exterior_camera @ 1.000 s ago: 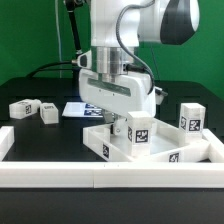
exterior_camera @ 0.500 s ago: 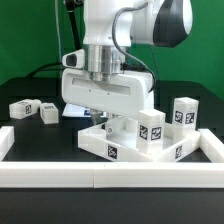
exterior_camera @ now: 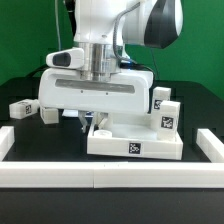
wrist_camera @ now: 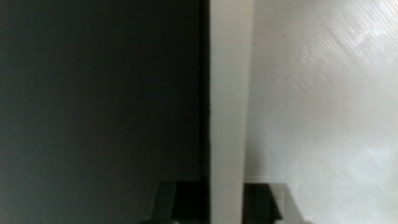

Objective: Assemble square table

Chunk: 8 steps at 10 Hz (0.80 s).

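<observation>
The square table's top [exterior_camera: 132, 140], a white tray with a raised rim and a tag on its front wall, lies flat on the black table, square to the front rail. My gripper [exterior_camera: 94, 120] reaches down at the middle of the top's side on the exterior view's left and is shut on its rim. The wrist view shows that thin rim wall [wrist_camera: 228, 100] running between my two dark fingers [wrist_camera: 180, 201], with the white tray floor [wrist_camera: 329, 110] on one side. Two tagged legs [exterior_camera: 166, 118] stand in the top at its right-hand corners. Two more legs [exterior_camera: 22, 106] lie at the left.
Long white border rails run along the front [exterior_camera: 100, 176], the left [exterior_camera: 5, 141] and the right [exterior_camera: 212, 142]. The wide white gripper body [exterior_camera: 95, 98] hides the area behind the table top. Cables hang behind the arm.
The gripper has turned at the wrist and swung the table top round, from standing cornerwise to lying square with the front rail. The grip on the rim is unchanged.
</observation>
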Available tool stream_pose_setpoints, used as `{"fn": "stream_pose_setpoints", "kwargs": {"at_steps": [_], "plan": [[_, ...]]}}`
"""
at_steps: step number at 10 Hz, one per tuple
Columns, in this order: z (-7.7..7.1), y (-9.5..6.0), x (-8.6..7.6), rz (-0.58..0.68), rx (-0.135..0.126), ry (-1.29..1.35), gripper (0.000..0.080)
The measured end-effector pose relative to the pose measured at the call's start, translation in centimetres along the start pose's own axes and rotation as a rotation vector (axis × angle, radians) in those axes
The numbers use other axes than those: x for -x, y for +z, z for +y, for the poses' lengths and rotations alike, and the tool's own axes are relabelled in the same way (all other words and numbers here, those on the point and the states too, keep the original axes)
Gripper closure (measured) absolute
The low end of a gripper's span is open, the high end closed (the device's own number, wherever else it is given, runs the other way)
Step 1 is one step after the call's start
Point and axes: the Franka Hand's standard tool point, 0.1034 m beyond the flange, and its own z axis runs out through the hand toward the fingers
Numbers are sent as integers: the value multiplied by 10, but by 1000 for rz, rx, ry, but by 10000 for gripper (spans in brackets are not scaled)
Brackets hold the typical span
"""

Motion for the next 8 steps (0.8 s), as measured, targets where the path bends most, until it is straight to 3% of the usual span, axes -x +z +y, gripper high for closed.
{"fn": "stream_pose_setpoints", "kwargs": {"at_steps": [1, 2, 4, 8], "plan": [[-1, -1, -3, -2, 0, -59, 736], [-6, -4, -21, 1, -2, -171, 736], [-23, -4, -56, 46, 31, -387, 736], [-24, -7, -63, 54, 53, -626, 735]]}}
